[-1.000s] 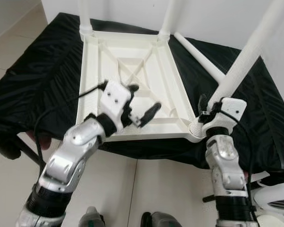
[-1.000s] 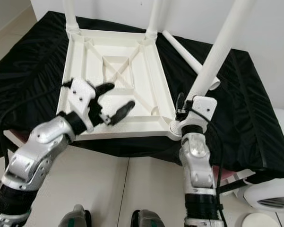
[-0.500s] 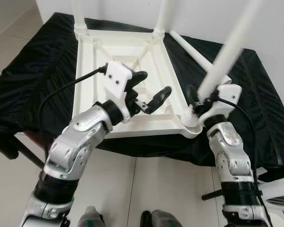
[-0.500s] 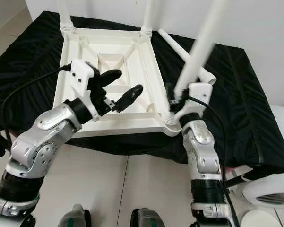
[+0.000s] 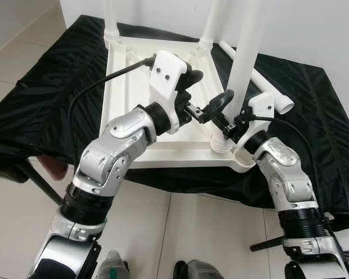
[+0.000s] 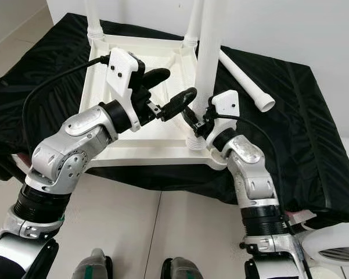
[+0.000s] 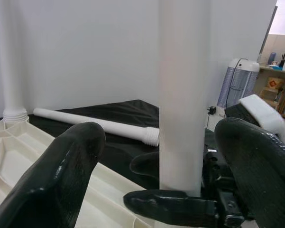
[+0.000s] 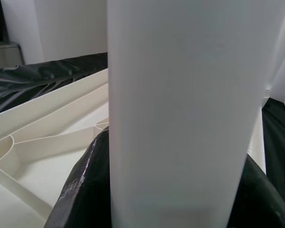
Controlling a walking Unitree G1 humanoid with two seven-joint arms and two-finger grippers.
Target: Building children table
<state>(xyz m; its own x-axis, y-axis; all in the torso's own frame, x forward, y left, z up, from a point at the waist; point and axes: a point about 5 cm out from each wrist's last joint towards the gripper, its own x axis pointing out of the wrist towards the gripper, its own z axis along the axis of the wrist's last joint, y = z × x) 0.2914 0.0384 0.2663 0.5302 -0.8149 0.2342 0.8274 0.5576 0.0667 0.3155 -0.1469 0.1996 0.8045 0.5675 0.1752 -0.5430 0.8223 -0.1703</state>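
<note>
The white table top [image 5: 119, 75] lies upside down on a black cloth, with two white legs standing in its far corners. My right gripper [image 6: 197, 119] is shut on a third leg [image 5: 244, 58] low on its shaft. It holds the leg nearly upright, the lower end at the rim beside the near right corner socket [image 5: 244, 160]. In the right wrist view this leg [image 8: 180, 95] runs between the black fingers [image 8: 85, 190]. My left gripper [image 5: 210, 87] is open, its fingertips just short of the leg [image 7: 182, 95]. A fourth leg [image 5: 267, 87] lies loose on the cloth.
The black cloth [image 5: 46, 87] covers a low stand and hangs over its front edge. A white wall rises right behind it. A white appliance [image 6: 337, 250] stands on the tiled floor at the near right.
The held leg has swung from leaning right to nearly upright, its foot shifting inward. My left gripper has moved right and up towards it. The camera shifted too.
</note>
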